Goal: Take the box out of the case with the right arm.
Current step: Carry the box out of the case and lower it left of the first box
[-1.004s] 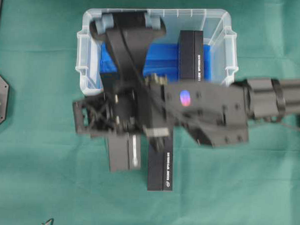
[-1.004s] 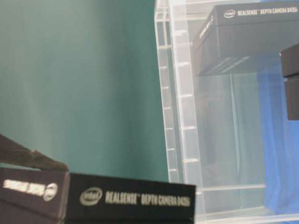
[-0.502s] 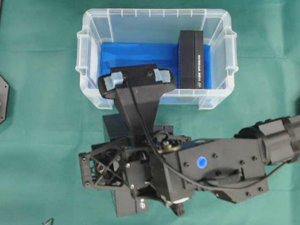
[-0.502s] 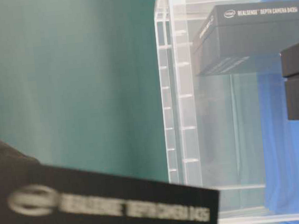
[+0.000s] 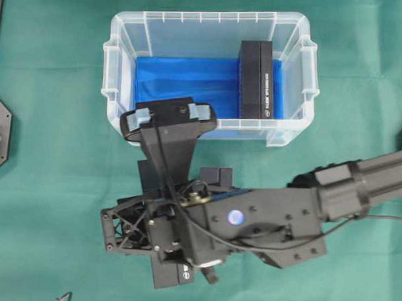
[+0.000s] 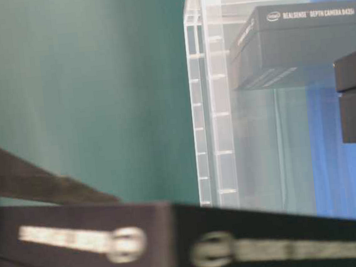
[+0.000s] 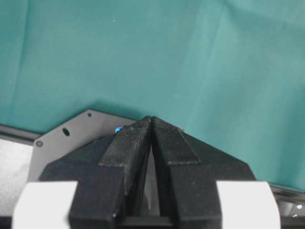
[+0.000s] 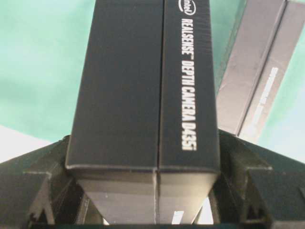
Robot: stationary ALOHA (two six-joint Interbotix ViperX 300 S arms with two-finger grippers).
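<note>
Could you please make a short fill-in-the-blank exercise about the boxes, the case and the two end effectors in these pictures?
1. Inside the case there is ____ black box left.
2. The right end effector is closed on a black ____ printed "RealSense Depth Camera D435i".
3. The bottom of the case is lined with a ____ sheet.
4. The fingers of the left end effector are ____ and hold nothing.

Missing words: one; box; blue; shut
</note>
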